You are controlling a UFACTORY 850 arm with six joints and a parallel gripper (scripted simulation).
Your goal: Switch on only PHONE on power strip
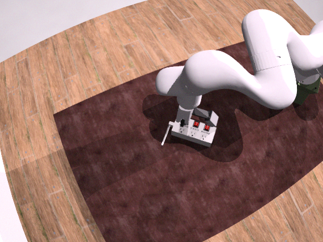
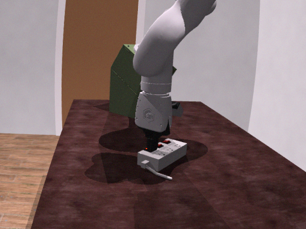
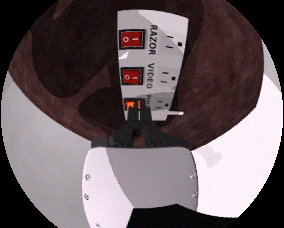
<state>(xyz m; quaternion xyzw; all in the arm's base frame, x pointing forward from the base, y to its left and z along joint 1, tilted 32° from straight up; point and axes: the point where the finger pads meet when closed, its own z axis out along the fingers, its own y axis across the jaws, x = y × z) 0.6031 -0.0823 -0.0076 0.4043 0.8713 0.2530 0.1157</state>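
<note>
On the counter (image 2: 241, 188): power strip (image 2: 164, 154), flat. Your end effector (image 3: 137, 110), closed and empty, presses the glowing end switch (image 3: 131, 104) like a fingertip.

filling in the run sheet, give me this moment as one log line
gripper: shut, empty, tips on cord-end switch, lit orange | VIDEO switch: red | RAZOR switch: red | power strip: flat, upright

Power strip (image 2: 164, 153) mid-table with gripper (image 2: 152, 145) closed on top. Green box (image 2: 122, 89) blocks the far edge behind it. Near edge, left and right sides open.
</note>
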